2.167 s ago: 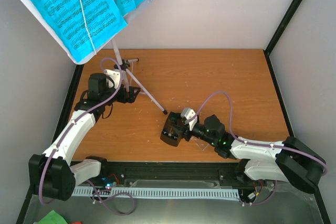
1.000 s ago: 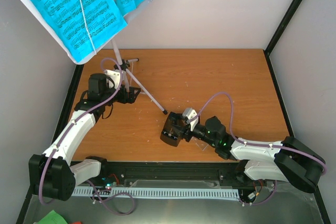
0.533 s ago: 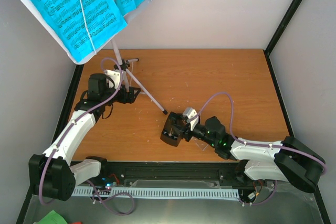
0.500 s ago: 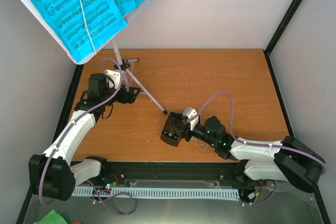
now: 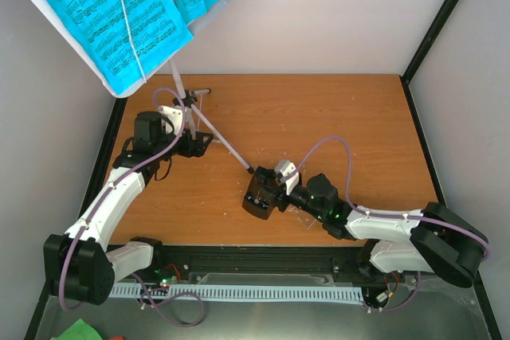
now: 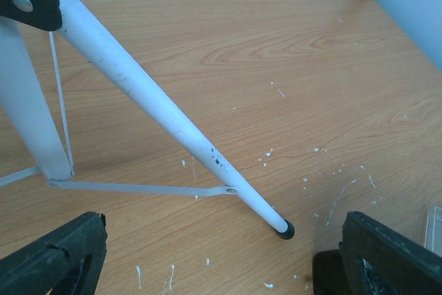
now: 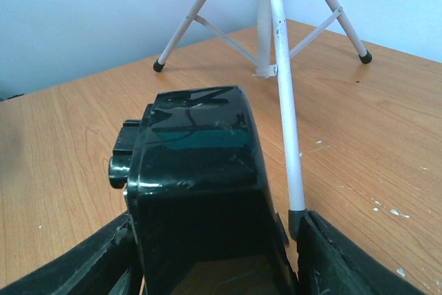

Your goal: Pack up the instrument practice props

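The left gripper [image 5: 197,142] hovers by the music stand [image 5: 177,85], jaws wide apart. Its wrist camera shows a tripod leg [image 6: 173,124] passing between them untouched. Only the top view shows the cyan pages [image 5: 103,13] on the desk above. A clear cover [image 6: 434,220], seemingly, edges the wrist view. The right gripper [image 5: 260,197], arm stretched low, clamps the black metronome [image 7: 197,191], with that leg's foot just beside its finger.
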`<state>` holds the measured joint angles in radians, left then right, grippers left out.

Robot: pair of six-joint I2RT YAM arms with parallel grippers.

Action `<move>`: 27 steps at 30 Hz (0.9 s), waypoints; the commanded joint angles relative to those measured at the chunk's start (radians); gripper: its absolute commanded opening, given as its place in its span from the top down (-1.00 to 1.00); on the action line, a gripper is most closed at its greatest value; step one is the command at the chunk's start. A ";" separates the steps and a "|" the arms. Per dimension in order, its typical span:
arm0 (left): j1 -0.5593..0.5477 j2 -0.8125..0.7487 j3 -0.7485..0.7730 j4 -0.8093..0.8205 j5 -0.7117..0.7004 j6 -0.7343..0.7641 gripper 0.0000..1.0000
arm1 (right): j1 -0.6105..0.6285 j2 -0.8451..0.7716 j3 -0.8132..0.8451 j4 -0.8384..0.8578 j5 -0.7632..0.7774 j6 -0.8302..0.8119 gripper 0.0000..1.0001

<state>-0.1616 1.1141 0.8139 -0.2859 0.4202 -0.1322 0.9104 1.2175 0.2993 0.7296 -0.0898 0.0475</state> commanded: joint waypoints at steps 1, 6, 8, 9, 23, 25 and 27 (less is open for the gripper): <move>0.002 -0.014 0.007 0.019 0.016 -0.003 -0.86 | 0.001 0.020 0.016 -0.031 0.022 0.011 -0.16; 0.002 -0.014 0.008 0.018 0.017 -0.003 -0.84 | -0.004 0.026 0.032 -0.052 0.016 0.021 -0.16; 0.002 -0.014 0.008 0.018 0.018 -0.003 -0.84 | -0.006 0.027 0.036 -0.059 0.017 0.024 -0.16; 0.002 -0.014 0.008 0.018 0.017 -0.003 -0.83 | -0.008 0.027 0.039 -0.063 0.017 0.026 -0.17; 0.002 -0.016 0.008 0.020 0.033 0.004 -0.83 | -0.023 0.034 0.073 -0.109 0.007 0.046 -0.32; 0.002 -0.024 0.005 0.029 0.049 0.011 -0.83 | -0.022 0.016 0.073 -0.119 -0.003 0.043 -0.45; 0.002 -0.040 -0.003 0.045 0.088 0.021 -0.81 | -0.023 -0.036 0.071 -0.145 -0.009 0.033 -0.70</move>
<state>-0.1619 1.1130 0.8135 -0.2848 0.4419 -0.1318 0.8948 1.2400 0.3573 0.6231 -0.0902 0.0898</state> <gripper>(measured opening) 0.913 0.769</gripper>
